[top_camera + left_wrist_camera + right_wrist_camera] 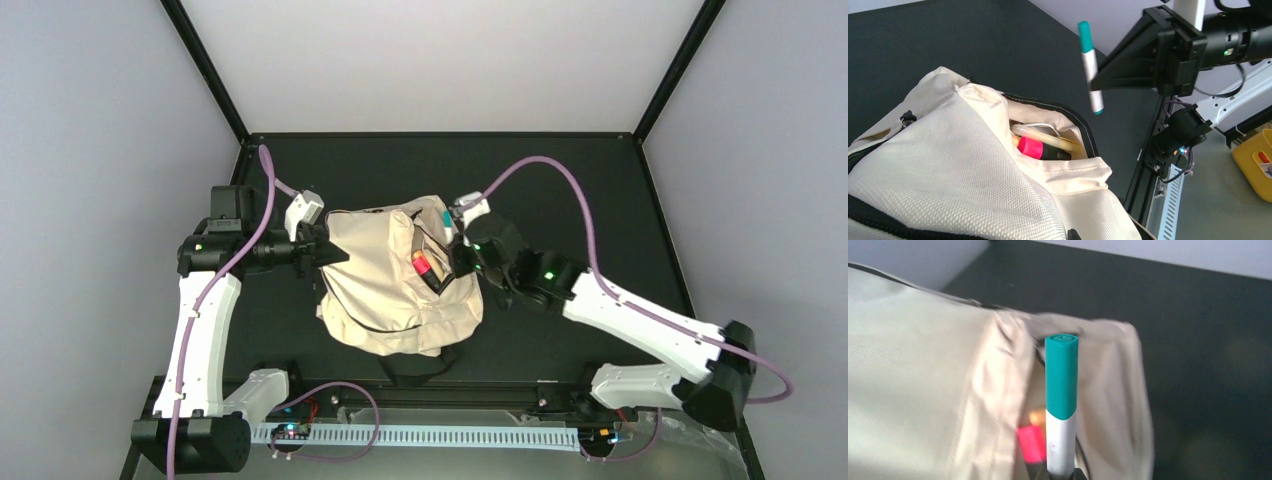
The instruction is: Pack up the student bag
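Gripping a teal-capped marker by its white barrel in the right tool, clamped firmly, cap upward and slightly tilted, near and above the open mouth of the student bag. Pinching shut with the left tool at the bag's left edge, apparently on the fabric, propping that mouth wide. To do this step well: tip the marker flatter, line it up along the zip opening, lower it until the bottom end passes the dark zipper edge, and only then let go. Avoid dropping from height, for fear of a bounce off the soft lip onto the counter. Hold the left pinch steady meanwhile, to stop slack cloth folding over the gap. Found mid-counter between both arms: the bag, slumped and soft. Already inside the opening: a black pen with a pink cap and a pale clear-barrelled pen, lying side by side, touching. Beyond the counter's edge, in the left wrist view: a yellow bin with something reddish in it, too small to tell.
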Motion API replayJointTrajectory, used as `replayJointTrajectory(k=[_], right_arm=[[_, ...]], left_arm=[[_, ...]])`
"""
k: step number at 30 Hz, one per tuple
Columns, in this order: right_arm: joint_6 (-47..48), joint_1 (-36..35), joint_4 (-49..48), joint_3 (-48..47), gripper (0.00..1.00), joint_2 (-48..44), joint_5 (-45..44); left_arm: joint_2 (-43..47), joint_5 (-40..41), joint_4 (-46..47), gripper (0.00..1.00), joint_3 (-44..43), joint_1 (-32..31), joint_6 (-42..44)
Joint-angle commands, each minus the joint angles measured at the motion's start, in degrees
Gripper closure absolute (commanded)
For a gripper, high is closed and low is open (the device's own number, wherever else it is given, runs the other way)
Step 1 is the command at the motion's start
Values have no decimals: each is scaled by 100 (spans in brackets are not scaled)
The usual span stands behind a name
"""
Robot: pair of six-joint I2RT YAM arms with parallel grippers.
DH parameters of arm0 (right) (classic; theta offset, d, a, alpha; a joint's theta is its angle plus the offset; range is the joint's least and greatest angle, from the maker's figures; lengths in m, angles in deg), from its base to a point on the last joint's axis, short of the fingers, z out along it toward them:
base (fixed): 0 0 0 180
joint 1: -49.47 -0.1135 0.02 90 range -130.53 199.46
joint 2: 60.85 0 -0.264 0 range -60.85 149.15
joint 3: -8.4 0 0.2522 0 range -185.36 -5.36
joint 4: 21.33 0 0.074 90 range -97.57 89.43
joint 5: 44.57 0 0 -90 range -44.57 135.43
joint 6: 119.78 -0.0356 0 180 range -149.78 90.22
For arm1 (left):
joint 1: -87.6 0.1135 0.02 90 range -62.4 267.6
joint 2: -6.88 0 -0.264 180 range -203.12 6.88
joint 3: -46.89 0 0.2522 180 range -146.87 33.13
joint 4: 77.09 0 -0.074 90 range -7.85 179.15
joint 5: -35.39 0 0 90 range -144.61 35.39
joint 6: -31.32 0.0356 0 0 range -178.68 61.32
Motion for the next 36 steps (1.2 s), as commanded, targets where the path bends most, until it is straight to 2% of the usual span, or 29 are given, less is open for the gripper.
replayJointTrajectory(k=[1,5,9,11,15,17,22,27,30,32,33,36], right_arm=[[733,-40,-1931,-77,99,946,512],[885,-37,-1300,-530,99,2014,369],[700,-40,-652,-583,97,2183,433],[619,-39,-407,-528,89,2014,446],[696,-37,78,-696,54,1735,636],[861,-26,337,-1022,43,1680,850],[1251,142,540,-1691,34,1721,1031],[1578,302,1217,-2274,28,2482,816],[1771,318,1401,-2428,28,2841,592],[1809,372,1404,-2441,32,2987,606],[1814,393,1407,-2442,39,3035,677],[1810,415,1234,-2292,66,3041,718]], left_arm=[[101,-423,213,98,-165,49,43],[53,-452,200,98,-201,58,46],[-33,-455,169,98,-281,58,78],[-60,-422,165,98,-324,60,70],[-120,-411,160,98,-358,60,69],[-132,-401,158,99,-358,53,70],[-109,-383,117,98,-389,57,94],[-60,-317,62,98,-407,53,105],[-5,-301,37,98,-366,55,131],[17,-289,30,98,-327,55,147],[23,-275,20,98,-307,56,153],[94,-265,-83,98,-218,58,284]])
